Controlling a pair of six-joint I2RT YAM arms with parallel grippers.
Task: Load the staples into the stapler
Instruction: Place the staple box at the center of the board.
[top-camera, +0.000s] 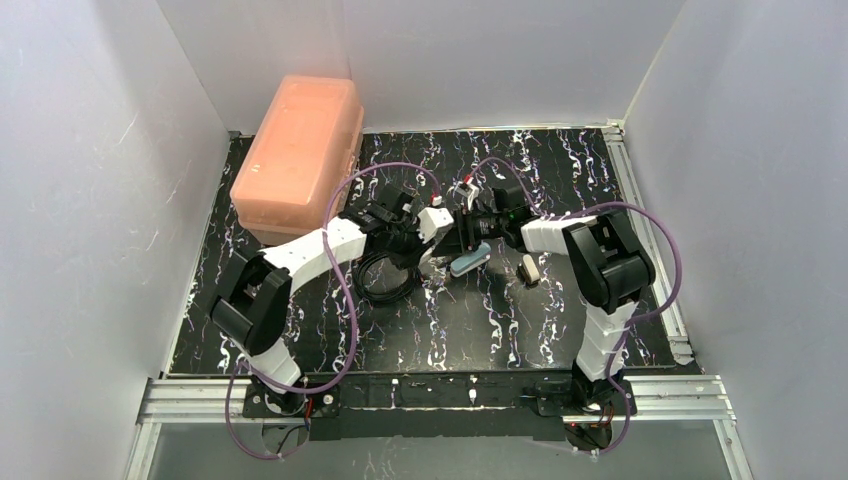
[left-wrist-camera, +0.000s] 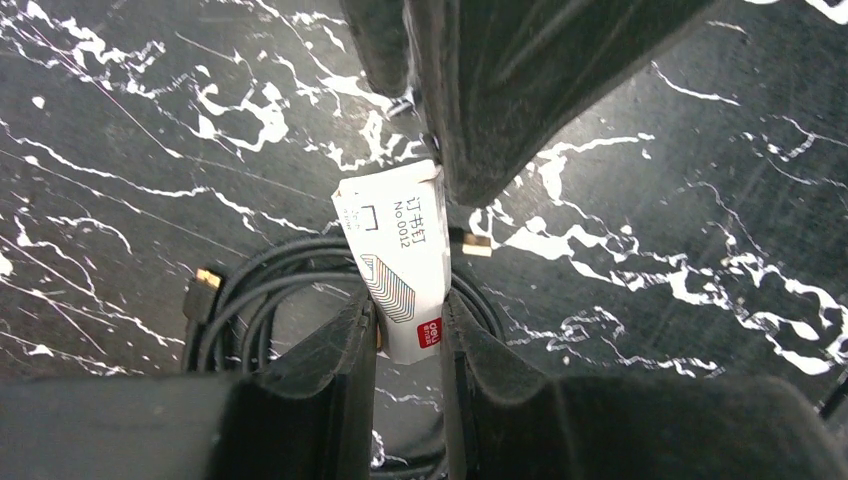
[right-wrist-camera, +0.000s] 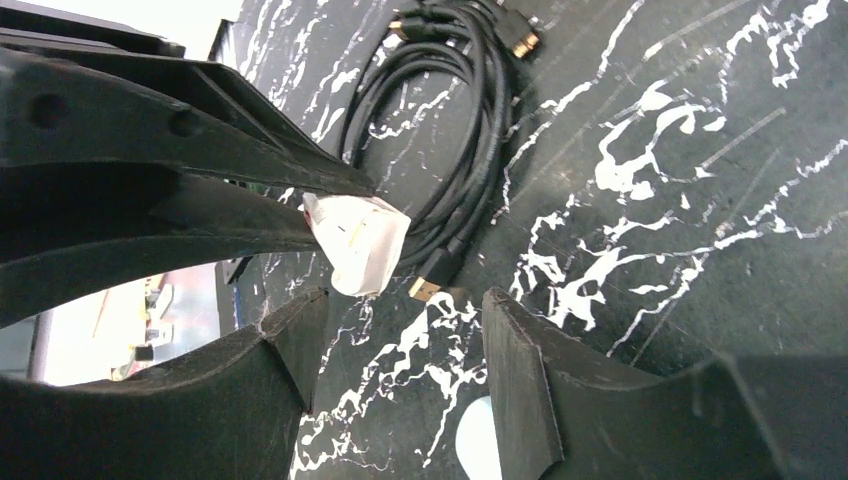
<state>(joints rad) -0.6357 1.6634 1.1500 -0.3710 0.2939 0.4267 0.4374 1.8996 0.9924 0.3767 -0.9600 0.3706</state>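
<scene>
Overhead view of a black, white-veined counter (top-camera: 480, 330) enclosed by white walls. At upper left, a salmon-pink plastic bin (top-camera: 300, 155). Just left of centre, a coil of black cable (top-camera: 385, 277) lying flat beneath the left hand (left-wrist-camera: 410, 305). Clamped between that hand's fingers — a small white staple box (left-wrist-camera: 395, 250) with printed lettering, held over the cable and clearest in the left wrist view. At centre, slightly lower, the light-blue stapler (top-camera: 470, 262) resting on the counter. Above it in the frame, the right hand (right-wrist-camera: 400, 350) with jaws parted, gripping nothing, fingers close to the free end of the staple box — contact impossible to judge. Right of the stapler, a small white block (top-camera: 530, 268) lying by itself.
</scene>
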